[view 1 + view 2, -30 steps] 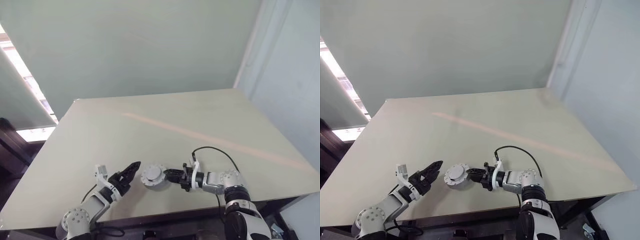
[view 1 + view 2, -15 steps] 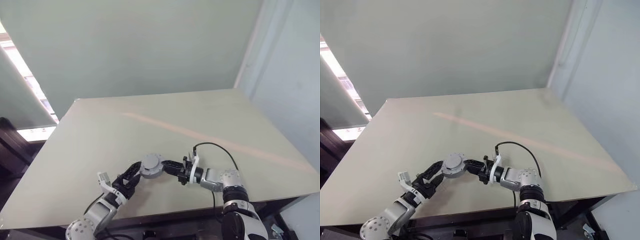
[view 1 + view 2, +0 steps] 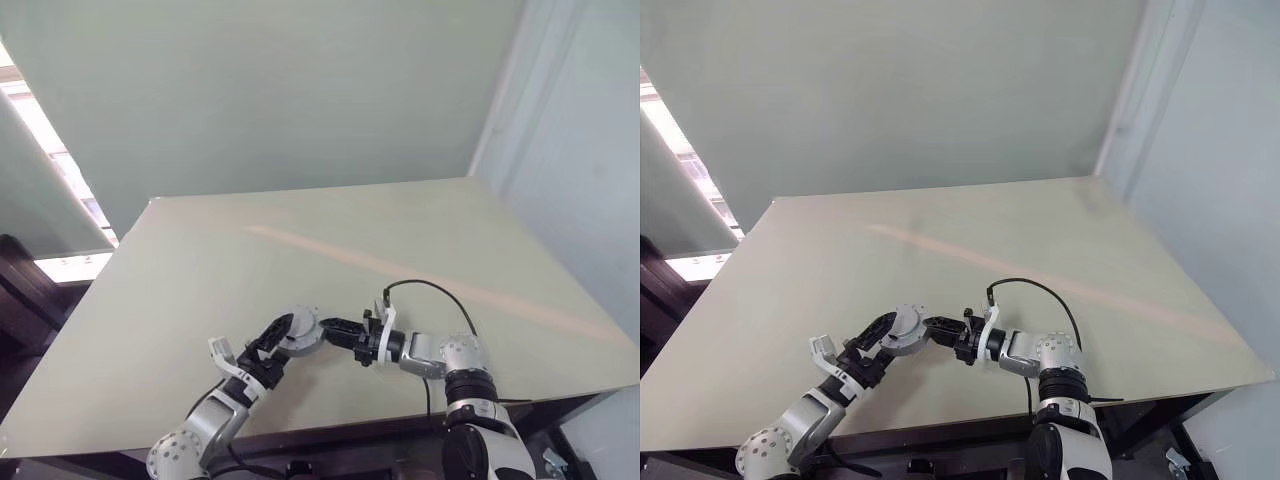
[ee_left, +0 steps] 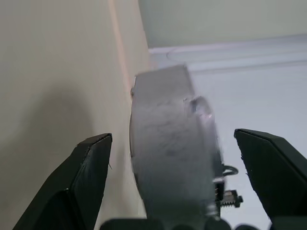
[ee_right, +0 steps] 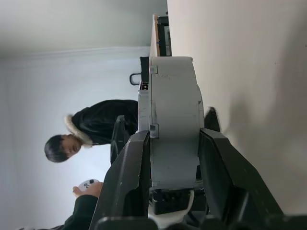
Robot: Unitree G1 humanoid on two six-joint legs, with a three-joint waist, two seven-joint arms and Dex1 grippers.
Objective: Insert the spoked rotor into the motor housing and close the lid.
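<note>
The motor housing (image 3: 303, 331) hangs above the table's (image 3: 200, 260) near edge (apparently closed), edge-on and pinched across its flat faces by the right gripper (image 5: 165, 165) — its left rim sits between the left gripper's (image 4: 175, 167) wide-spread fingers, unclasped.

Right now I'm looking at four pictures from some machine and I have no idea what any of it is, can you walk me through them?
It is a two-armed robot standing at a pale table. Two pictures come from cameras in its head, looking down over its arms. The other two come from a camera on each wrist, looking along that arm's black fingers. The right gripper is clamped on a round grey metal part, the motor housing with its lid, held up off the table. The left gripper has its fingers wide open on either side of that same part, not closed on it. A person in a dark jacket shows in the right wrist picture.
</note>
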